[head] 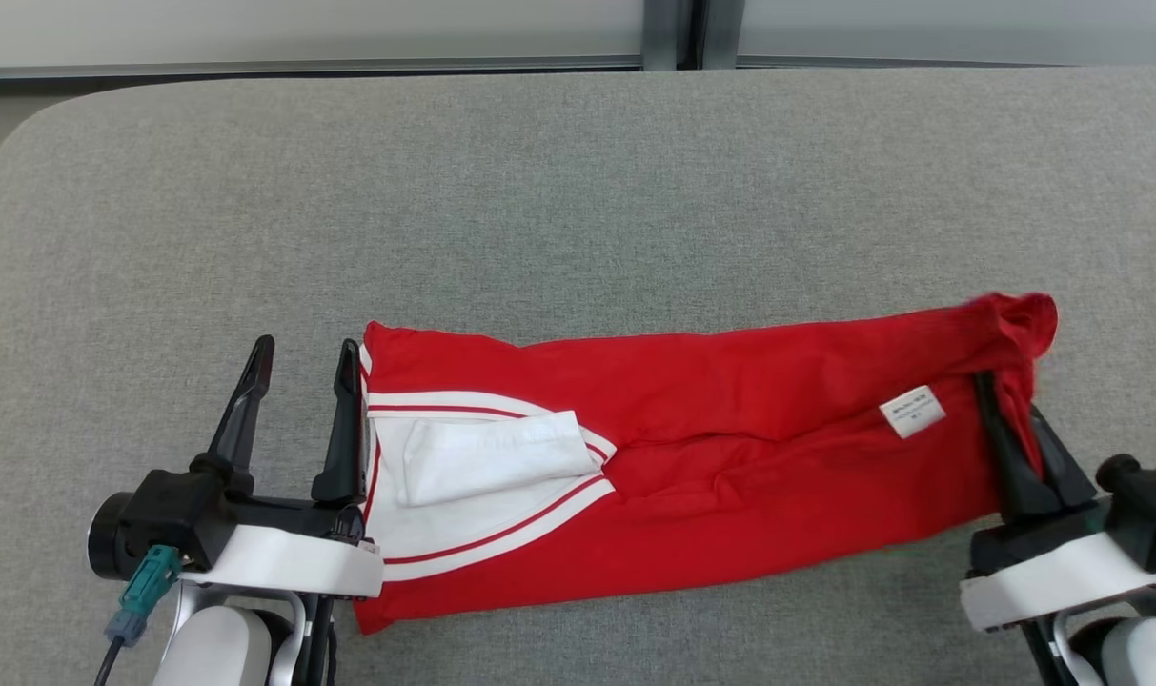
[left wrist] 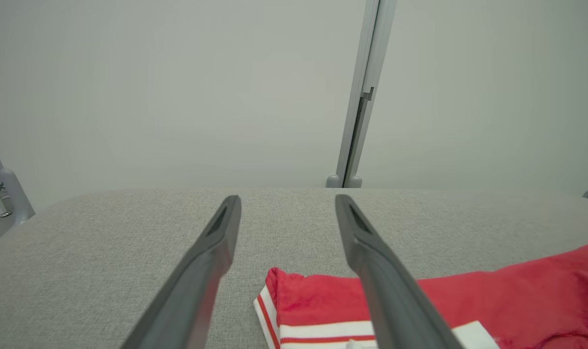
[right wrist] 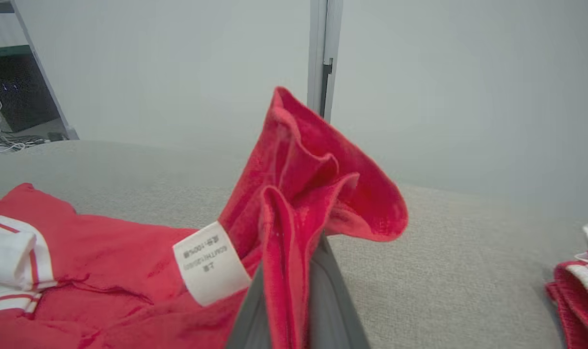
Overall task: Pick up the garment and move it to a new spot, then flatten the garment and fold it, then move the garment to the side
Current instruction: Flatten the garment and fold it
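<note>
One red garment (head: 711, 448) lies stretched crosswise on the grey padded table (head: 578, 191), near the edge closest to me. Its left end shows white panels with red stripes and a folded white sleeve (head: 492, 455) lying on top. A white label (head: 912, 412) sits near its right end, and the print on it is too small to read. That right end is raised off the table in a bunched, upright fold (right wrist: 318, 184).

My right pincer (head: 1008, 395) is closed tight on this raised fold. In the right wrist view the red cloth passes between its two fingers (right wrist: 332, 295) and stands above them. My left pincer (head: 306, 345) is spread wide and holds nothing. It is held well above the table at the garment's left edge, its inner finger (head: 349, 419) just beside the striped border. That finger does not touch the cloth.

Another red-and-white cloth (right wrist: 575, 286) lies on the table well apart, beyond my right pincer.
</note>
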